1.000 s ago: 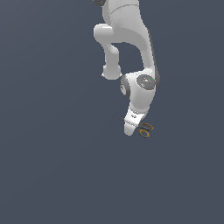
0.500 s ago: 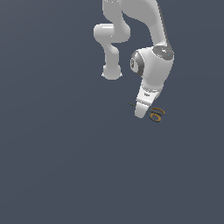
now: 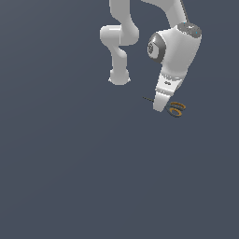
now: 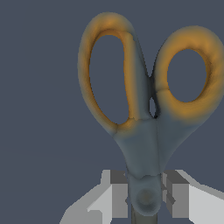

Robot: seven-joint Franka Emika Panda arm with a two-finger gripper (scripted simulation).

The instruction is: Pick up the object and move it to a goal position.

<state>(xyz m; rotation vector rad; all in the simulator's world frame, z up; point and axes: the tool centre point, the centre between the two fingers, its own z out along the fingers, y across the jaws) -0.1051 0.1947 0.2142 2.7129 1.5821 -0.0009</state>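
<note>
While the white two-finger gripper (image 4: 146, 199) pinches its grey pads (image 4: 117, 194) on the pivot, the small scissors with orange-yellow ring handles and grey shanks (image 4: 146, 105) sit clamped between them; exterior view: scissors (image 3: 176, 109) at gripper (image 3: 159, 105), thin dark blade protruding toward that view's left

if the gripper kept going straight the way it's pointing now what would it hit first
Probably only the bare grey floor. The gripper points down and slightly toward the exterior view's left, shut on the scissors; nothing else shows along that line. How far below the floor lies is unclear.
</note>
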